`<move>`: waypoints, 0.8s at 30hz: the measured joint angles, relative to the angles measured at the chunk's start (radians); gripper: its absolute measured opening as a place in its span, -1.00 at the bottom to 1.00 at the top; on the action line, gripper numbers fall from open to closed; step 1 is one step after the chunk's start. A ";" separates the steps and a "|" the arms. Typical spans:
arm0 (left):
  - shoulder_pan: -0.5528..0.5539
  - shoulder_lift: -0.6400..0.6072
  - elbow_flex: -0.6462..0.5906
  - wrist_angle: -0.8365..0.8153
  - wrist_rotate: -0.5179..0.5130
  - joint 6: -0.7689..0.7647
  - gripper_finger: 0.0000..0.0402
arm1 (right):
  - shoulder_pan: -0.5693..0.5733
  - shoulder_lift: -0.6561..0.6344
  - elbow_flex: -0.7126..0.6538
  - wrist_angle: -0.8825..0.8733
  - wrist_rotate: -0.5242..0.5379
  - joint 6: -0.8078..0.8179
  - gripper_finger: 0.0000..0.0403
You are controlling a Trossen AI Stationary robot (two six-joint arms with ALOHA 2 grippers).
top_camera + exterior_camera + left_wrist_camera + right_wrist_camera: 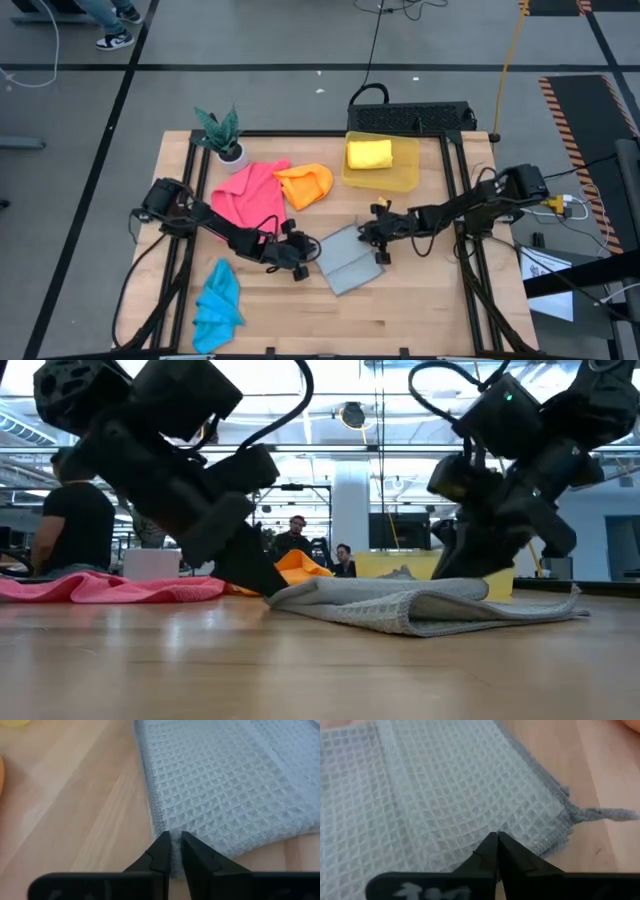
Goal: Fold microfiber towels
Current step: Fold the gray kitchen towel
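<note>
Up top on the wooden bench (pixel 400 310), a small potted plant (pixel 222 134) stands at the far left corner, spiky green leaves over a pale pot. Across from it, near the far right corner, sits a translucent yellow bin (pixel 403 176). A black frame (pixel 452 160) runs around the bench edge. Just behind the bench lies a black keyboard-like unit (pixel 418 117), with a dark cable (pixel 373 50) trailing off over the grey floor. An orange cable (pixel 511 50) runs down at right. Top left, someone's sneakers (pixel 117 38). From bench level, seated people (pixel 70 520) show in the room beyond.
</note>
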 joint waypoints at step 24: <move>-0.011 -0.035 -0.002 0.119 0.011 0.088 -0.94 | 0.007 0.006 0.000 0.052 0.045 0.040 -1.00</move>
